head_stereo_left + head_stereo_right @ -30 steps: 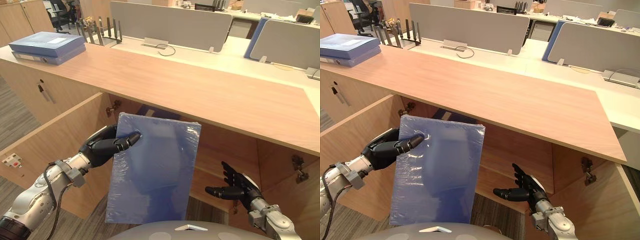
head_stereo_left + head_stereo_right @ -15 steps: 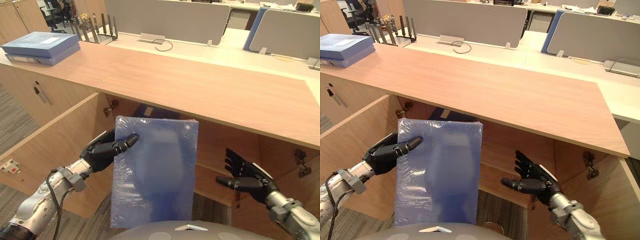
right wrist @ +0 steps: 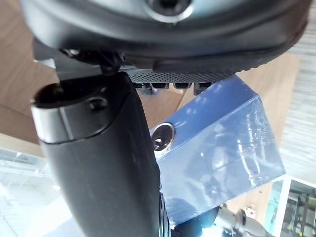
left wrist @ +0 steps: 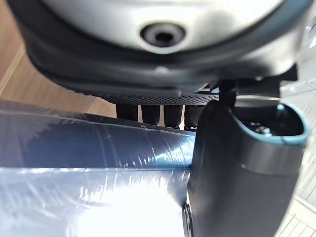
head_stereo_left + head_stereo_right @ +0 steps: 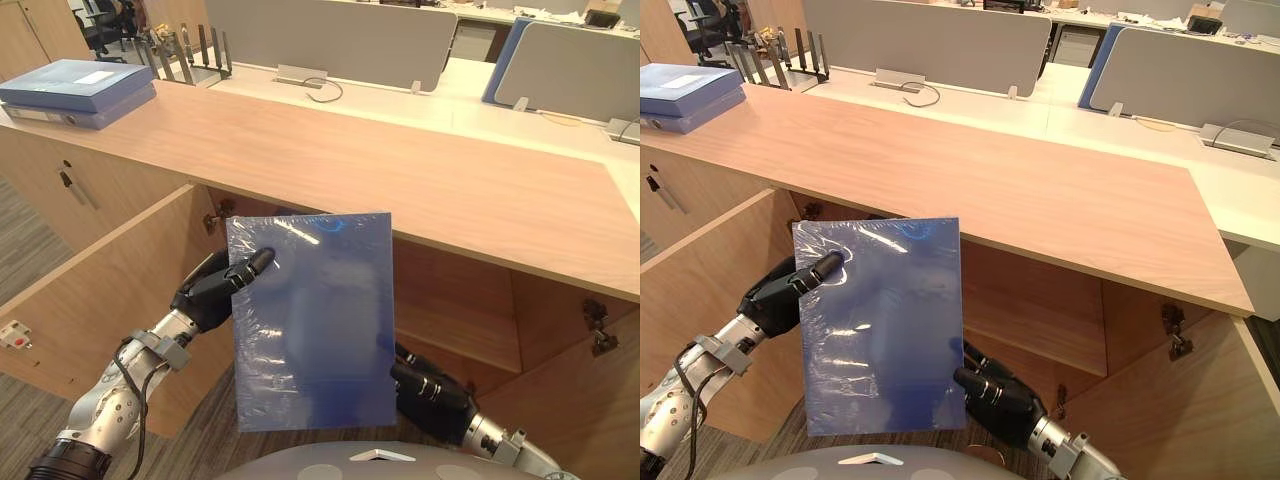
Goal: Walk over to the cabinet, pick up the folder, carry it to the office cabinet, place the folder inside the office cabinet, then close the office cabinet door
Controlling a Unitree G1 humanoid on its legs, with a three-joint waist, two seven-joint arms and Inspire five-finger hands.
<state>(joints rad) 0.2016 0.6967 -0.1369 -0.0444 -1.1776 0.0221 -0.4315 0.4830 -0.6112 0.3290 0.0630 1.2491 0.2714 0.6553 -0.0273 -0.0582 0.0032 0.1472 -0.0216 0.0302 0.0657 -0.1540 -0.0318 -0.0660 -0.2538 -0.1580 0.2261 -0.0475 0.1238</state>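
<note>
Pale wood all across: the long worktop [image 5: 400,170] runs from left to right, and beneath it the office cabinet [image 5: 450,300] stands open, its inside bare where it shows to the right of the folder. The cabinet's left door [image 5: 110,290] is swung wide out towards the robot, and the right door [image 5: 1160,420] is open too, with a metal hinge [image 5: 597,335] on the frame above it. Grey partition screens [image 5: 330,40] stand along the far side, beyond the worktop.

Now the folder [image 5: 315,320]: blue, wrapped in shiny film, held upright in the air in front of the cabinet's opening, below the worktop's front edge, its broad face turned to the camera. It's outside the cabinet, not yet on any shelf.

Far off on the worktop's left end, two blue binders [image 5: 80,90] lie stacked flat, well apart from the action.

The left robot hand [image 5: 215,285] has the folder by its upper left edge, and that's a firm pinch: the thumb [image 5: 252,266] lies across the front face, and the left wrist view shows the fingers [image 4: 153,112] curled round behind the edge.

The right robot hand [image 5: 435,390] comes in low, right against the folder's lower right corner. Its fingertips meet the folder's edge there and run out of sight behind it, so whether it grips or merely props the folder, I can't tell.
</note>
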